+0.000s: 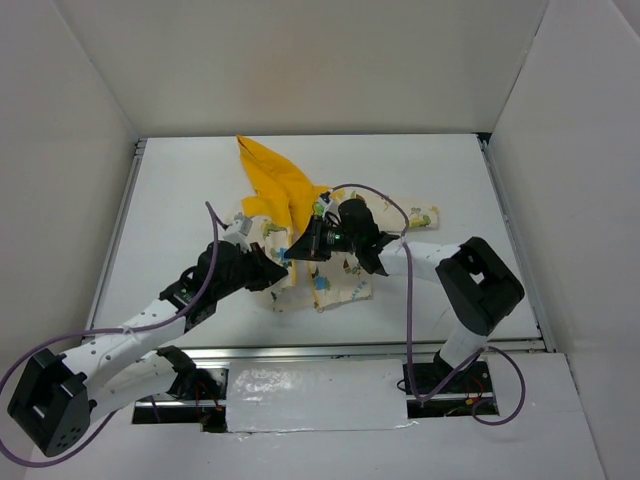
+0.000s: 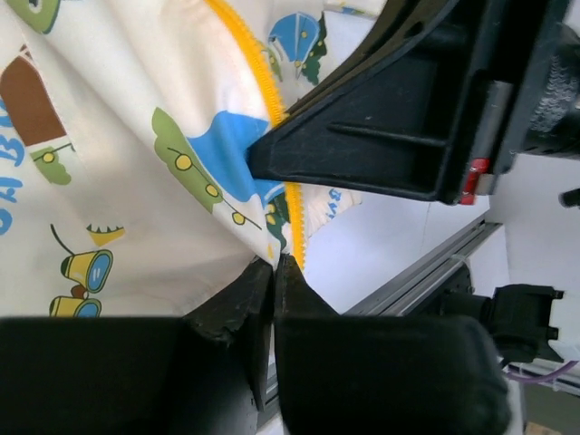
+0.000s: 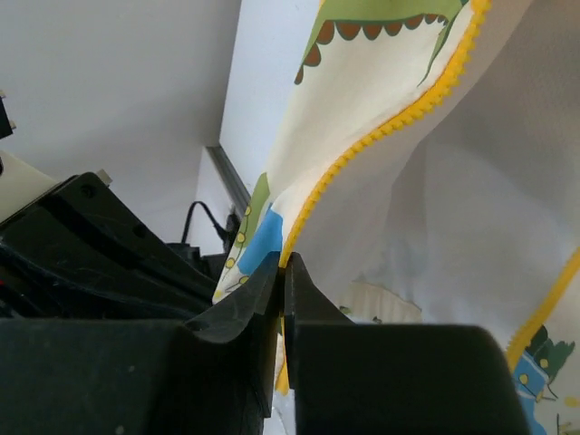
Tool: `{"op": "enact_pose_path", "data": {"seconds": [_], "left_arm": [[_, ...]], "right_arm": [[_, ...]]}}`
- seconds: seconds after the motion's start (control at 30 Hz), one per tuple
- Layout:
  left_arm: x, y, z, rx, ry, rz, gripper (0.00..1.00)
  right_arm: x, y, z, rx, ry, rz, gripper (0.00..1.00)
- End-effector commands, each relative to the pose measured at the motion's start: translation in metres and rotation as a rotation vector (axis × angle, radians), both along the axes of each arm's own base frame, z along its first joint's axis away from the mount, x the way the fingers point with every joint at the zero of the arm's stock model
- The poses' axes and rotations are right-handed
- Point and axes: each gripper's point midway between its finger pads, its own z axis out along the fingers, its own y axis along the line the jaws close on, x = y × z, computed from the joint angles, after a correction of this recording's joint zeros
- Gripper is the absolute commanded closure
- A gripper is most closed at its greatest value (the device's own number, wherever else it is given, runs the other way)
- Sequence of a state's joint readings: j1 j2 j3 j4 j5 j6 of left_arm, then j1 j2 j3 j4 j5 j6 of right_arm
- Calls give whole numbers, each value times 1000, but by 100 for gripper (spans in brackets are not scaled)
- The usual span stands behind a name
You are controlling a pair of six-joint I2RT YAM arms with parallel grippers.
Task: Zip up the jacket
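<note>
One jacket (image 1: 338, 288); two arms: left arm (image 1: 120, 345), right arm (image 1: 475, 285); two tools: left tool (image 2: 274, 267), right tool (image 3: 283, 263); one table (image 1: 190, 200).

Left claw (image 2: 274, 265) and right claw (image 3: 283, 263) both pinched shut.

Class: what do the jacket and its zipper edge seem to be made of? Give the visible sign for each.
The jacket: thin printed cloth, matte; it creases and drapes softly. The zipper edge: yellow, probably plastic teeth on tape; a finely ridged line.
</note>
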State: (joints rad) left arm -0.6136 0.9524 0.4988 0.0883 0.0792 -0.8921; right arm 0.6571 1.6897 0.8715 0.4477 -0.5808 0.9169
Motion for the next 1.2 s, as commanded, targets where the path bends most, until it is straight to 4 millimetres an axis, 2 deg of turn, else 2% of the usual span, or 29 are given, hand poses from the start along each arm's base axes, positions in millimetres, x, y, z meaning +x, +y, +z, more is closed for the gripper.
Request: {"op": "enact_pose_path", "data": {"seconds": [0.0,0.03,0.07,0.13,0.17,0.2,0.27,0.3,0.33,0.37,0.4,0.47,0.57,0.63,0.83,0.93,1.17], "left_arm": [[8,5,1,35,-21,27,82],[8,6,-2,50,-5,29,61],[8,6,-4,55,1,28,50],[8,3,-8,61,16,11,34],[6,-1,-8,57,25,-16,33],[6,-4,-6,52,21,-27,34],[5,-9,-9,44,35,-56,34],[3,-13,-9,33,41,-76,36],[3,-15,-10,24,46,-78,39],[3,-16,-10,21,47,-81,47],[3,-16,-11,19,55,-81,49],[3,-18,-9,12,53,-87,48],[-1,-24,-4,-19,55,-111,39],[-1,-25,-1,-33,55,-114,35],[-3,-28,4,-50,54,-119,34],[-3,-29,1,-54,58,-116,40],[-4,-29,-11,-42,84,-110,34]], "right_arm": [[1,2,32,1,-91,-20,94],[-1,-1,35,-7,-94,-34,100],[0,-3,32,-17,-85,-39,100],[0,-5,36,-30,-93,-47,100],[-1,-7,31,-62,-75,-63,100],[1,-8,38,-67,-90,-72,100],[-2,-9,35,-108,-83,-88,100],[-1,-7,41,-114,-94,-92,100],[0,-8,40,-134,-96,-102,100],[-1,-9,34,-176,-82,-121,100],[2,-9,37,-187,-90,-136,100],[3,-12,32,-230,-86,-172,100],[1,-13,25,-282,-65,-198,100],[1,-12,24,-302,-66,-222,100],[0,-13,27,-275,-38,-271,100],[-3,-12,30,-247,-25,-275,100],[0,-17,35,-232,-6,-325,100]]}}
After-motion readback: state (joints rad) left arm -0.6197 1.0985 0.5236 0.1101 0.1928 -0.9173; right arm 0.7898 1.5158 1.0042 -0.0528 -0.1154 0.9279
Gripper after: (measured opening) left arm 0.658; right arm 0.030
